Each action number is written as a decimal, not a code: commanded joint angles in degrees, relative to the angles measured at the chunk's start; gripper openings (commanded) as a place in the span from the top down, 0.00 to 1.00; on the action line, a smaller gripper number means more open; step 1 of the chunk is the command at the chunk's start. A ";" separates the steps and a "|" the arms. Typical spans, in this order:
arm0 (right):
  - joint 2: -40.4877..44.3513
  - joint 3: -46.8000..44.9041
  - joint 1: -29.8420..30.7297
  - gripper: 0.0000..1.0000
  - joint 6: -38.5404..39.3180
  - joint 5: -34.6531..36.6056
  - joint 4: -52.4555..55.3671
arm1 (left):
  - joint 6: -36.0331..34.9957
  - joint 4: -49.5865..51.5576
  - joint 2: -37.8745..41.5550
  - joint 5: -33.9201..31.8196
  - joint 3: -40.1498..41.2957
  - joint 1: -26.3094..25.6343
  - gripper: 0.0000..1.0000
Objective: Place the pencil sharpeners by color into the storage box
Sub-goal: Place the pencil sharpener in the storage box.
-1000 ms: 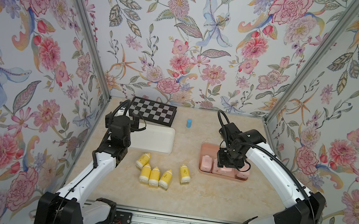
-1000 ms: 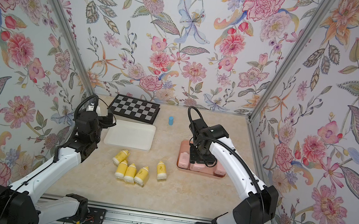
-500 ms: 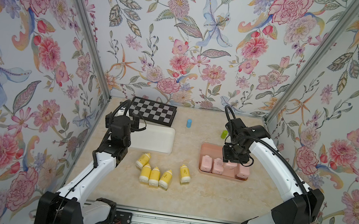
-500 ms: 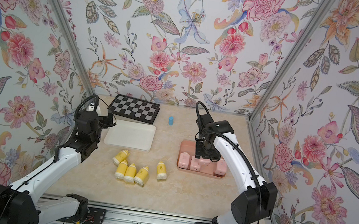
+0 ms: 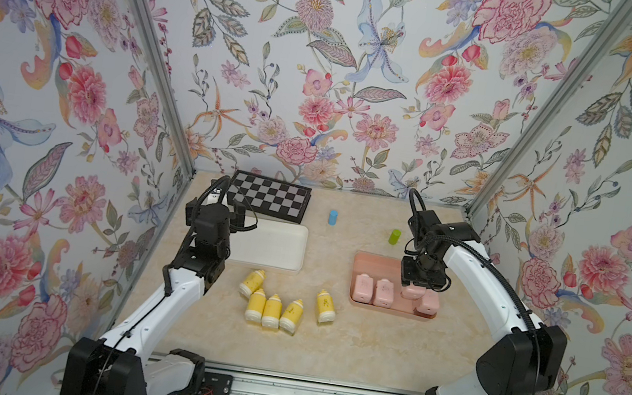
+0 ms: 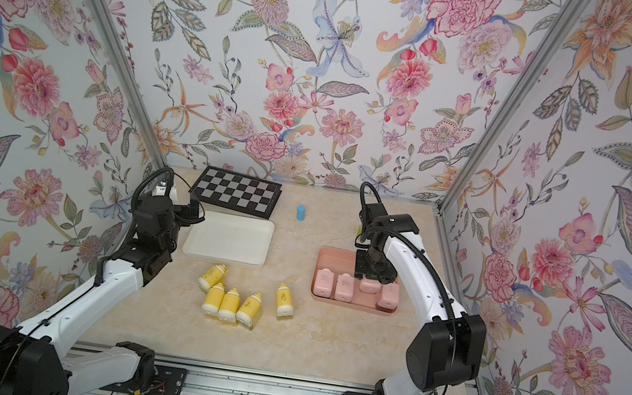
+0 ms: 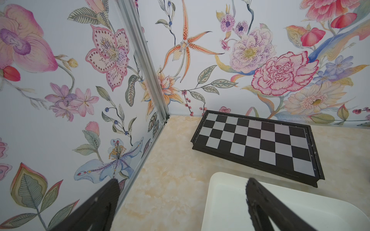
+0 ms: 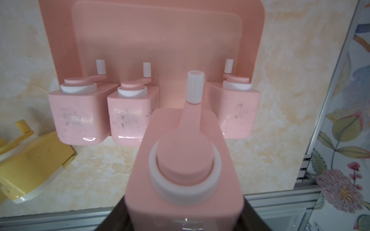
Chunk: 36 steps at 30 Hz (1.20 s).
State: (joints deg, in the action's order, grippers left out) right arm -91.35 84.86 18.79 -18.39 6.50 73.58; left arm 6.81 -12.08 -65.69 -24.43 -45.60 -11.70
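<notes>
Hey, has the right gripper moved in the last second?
Yes. In both top views the right gripper has slid rightward along the pink tray, away from its left end, jaws shut on a pink sharpener.

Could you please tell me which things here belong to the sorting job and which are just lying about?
Part of the job:
- pink sharpeners, four, one in the right pincer
- yellow sharpeners, five, on the table
- pink tray
- white tray

Just lying about:
- chessboard
- blue cylinder
- green cylinder
</notes>
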 commanded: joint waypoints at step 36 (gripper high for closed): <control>-6.74 -8.94 -5.95 0.56 2.27 -3.51 -9.99 | -0.91 -0.05 -0.93 -0.06 -0.01 -0.64 0.00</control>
State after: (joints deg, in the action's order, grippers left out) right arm -97.49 76.73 13.30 -17.06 3.44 63.79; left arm 6.79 -12.08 -66.13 -24.43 -45.60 -11.70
